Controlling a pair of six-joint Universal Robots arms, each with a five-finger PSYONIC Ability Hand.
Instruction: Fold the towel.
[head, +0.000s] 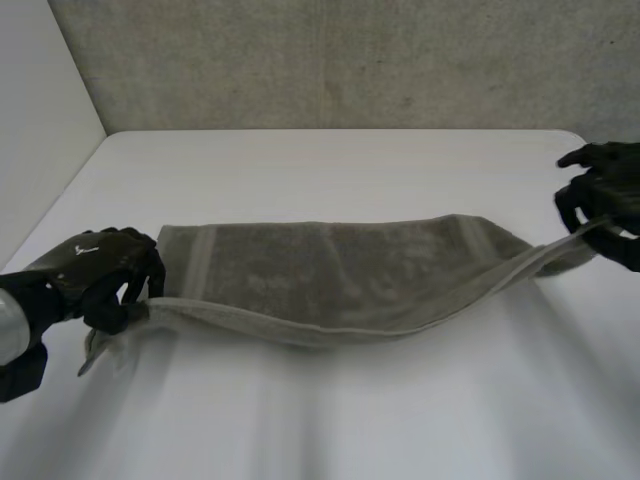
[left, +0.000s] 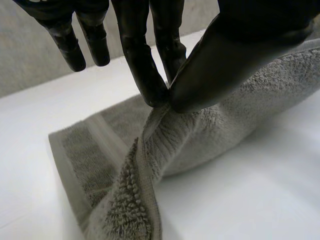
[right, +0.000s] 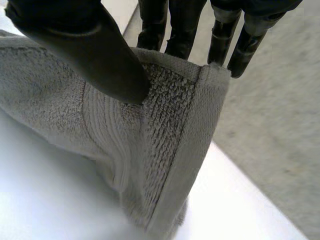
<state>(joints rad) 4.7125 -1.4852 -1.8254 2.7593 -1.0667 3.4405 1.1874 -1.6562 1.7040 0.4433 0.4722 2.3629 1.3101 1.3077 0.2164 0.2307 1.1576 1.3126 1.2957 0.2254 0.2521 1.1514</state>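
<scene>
Across the middle of the white table (head: 330, 170) a grey terry towel (head: 330, 270) lies stretched, its near long edge raised. The left hand (head: 100, 270) has fingers and thumb clamped on one end corner of that edge, the right hand (head: 600, 195) likewise on the other. The lengthwise fold looks begun; laying the edge over remains.

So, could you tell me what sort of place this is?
Probably a robot test bench or lab: a white table against a plain grey wall, with the left hand and right hand each pinching an end of a towel.
</scene>
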